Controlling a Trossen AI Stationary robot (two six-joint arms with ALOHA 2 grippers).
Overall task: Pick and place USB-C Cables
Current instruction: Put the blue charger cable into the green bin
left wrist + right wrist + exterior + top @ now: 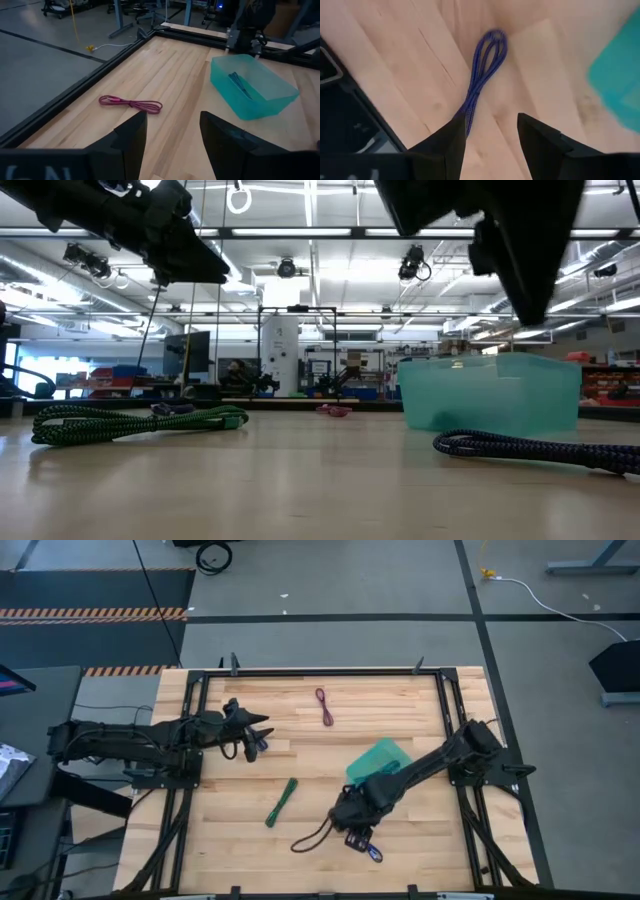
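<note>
- Your target is the purple-blue cable (482, 75) — a thin braided bundle folded into a long loop, lying flat on the wooden table (230, 830), beside the teal tray (380, 758)
- Your right gripper (490, 135) hangs just over it with fingers spread and nothing pinched — the cable's straight end runs in between them
- Your left gripper (170, 132) waits apart, fingers spread, facing the magenta cable (131, 103)

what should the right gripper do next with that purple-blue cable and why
Probably lower straight down and close. The right gripper is open above the purple-blue cable, whose near end runs between its fingers, and the cable still lies flat on the table, ungrasped. The teal tray sits close by for the drop.
</note>
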